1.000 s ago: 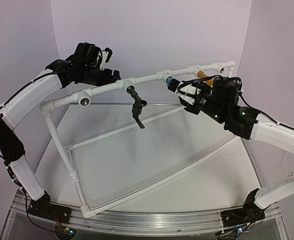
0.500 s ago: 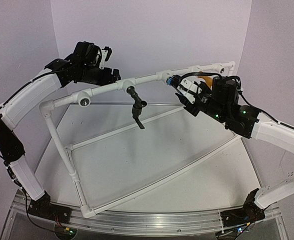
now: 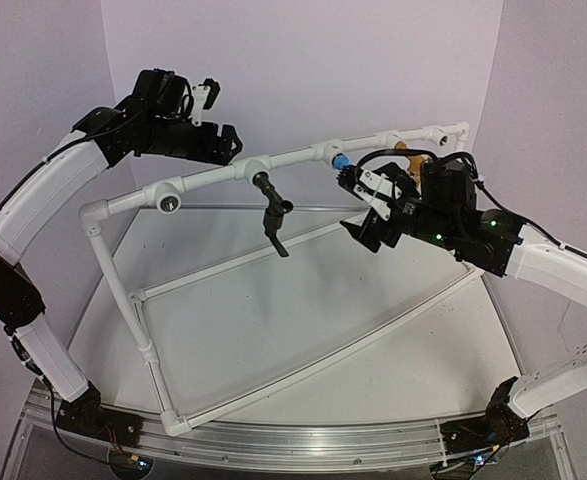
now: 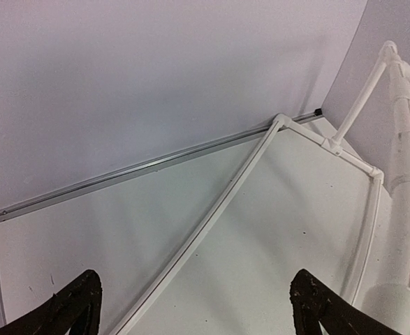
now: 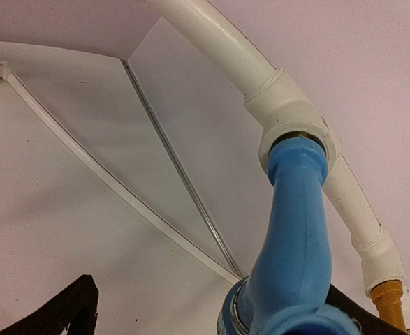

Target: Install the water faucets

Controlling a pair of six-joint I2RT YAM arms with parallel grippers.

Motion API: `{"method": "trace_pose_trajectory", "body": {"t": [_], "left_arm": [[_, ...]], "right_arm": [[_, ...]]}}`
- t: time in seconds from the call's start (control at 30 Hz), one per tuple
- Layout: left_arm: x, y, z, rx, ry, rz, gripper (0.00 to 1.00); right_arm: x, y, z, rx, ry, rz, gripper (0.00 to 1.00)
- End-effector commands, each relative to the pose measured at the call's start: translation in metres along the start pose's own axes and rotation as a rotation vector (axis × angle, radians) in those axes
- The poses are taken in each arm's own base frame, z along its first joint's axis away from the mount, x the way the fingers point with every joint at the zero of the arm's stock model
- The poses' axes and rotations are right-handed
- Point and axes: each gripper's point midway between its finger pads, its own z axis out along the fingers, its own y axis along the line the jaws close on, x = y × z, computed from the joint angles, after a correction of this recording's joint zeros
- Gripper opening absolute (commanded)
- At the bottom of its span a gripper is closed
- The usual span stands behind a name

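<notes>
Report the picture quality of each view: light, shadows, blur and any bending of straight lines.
Top external view: even, soft light, faint shadows, and the long runs of the white pipe frame look bowed. Left wrist view: mostly sharp, the black fingers at the bottom edge soft. Right wrist view: the bright blue plastic faucet is so close that its near end blurs.

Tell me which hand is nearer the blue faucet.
Right. The right hand is open right at the blue faucet, whose free end sits between its fingers. The left hand hovers open far along the pipe frame, beyond the black faucet.
</notes>
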Motion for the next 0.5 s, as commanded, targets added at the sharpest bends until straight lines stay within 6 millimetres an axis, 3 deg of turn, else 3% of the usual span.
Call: {"method": "trace_pose_trajectory", "body": {"t": [0.0, 0.17, 0.27, 0.47], "left_arm": [[-0.032, -0.037, -0.065, 0.192, -0.115, 0.011, 0.95], [-0.026, -0.054, -0.101, 0.292, -0.116, 0.040, 0.99], [-0.010, -0.056, -0.115, 0.306, -0.051, 0.041, 0.99], [0.034, -0.056, -0.120, 0.239, 0.122, 0.089, 1.00]], "right_arm": [[-0.038, -0.023, -0.031, -0.001, -0.108, 0.050, 0.98], [-0.054, -0.025, -0.048, -0.044, -0.164, 0.072, 0.98], [-0.061, -0.028, -0.056, -0.059, -0.182, 0.102, 0.98], [-0.068, -0.037, -0.064, -0.051, -0.194, 0.168, 0.98]]}}
